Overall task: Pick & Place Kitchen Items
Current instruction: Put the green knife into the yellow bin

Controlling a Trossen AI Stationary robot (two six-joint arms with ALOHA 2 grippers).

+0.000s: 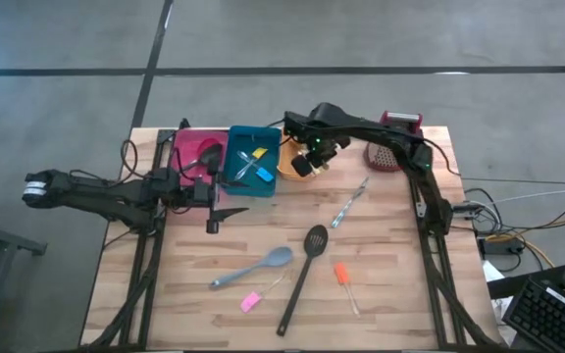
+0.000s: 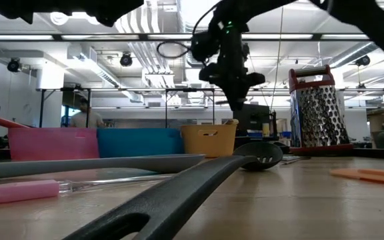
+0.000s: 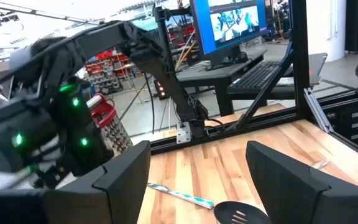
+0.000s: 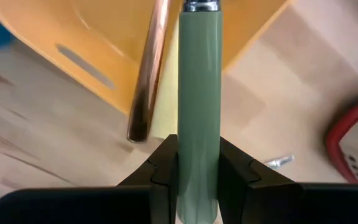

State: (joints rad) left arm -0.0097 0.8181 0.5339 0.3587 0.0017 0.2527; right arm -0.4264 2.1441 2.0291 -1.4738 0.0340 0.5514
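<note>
My right gripper (image 1: 309, 157) hangs over the orange bin (image 1: 294, 169), fingers pointing down, shut on a green-handled tool (image 4: 199, 93). A copper-coloured rod (image 4: 149, 74) stands in that bin beside it. My left gripper (image 1: 226, 201) waits open and level at the table's left, near the teal bin (image 1: 253, 162); nothing is between its fingers (image 3: 123, 180). On the table lie a black slotted spoon (image 1: 302, 279), a grey spoon (image 1: 253, 270), a pink-handled tool (image 1: 253, 300), an orange tool (image 1: 343, 277) and a slim metal tool (image 1: 351, 204). My right gripper pinches the green handle (image 4: 199, 143) between its two fingers, one on each side. The fingers come from above and the handle lies roughly level across them, reaching out over the orange bin (image 4: 104, 37). Its metal collar (image 4: 201, 5) is over the bin; the end beyond is out of view.
A pink bin (image 1: 192, 157) with a black ladle (image 1: 209, 157) stands left of the teal bin, which holds yellow and blue tools. A red-topped metal grater (image 1: 390, 147) stands at the far right. Cables run along the right edge.
</note>
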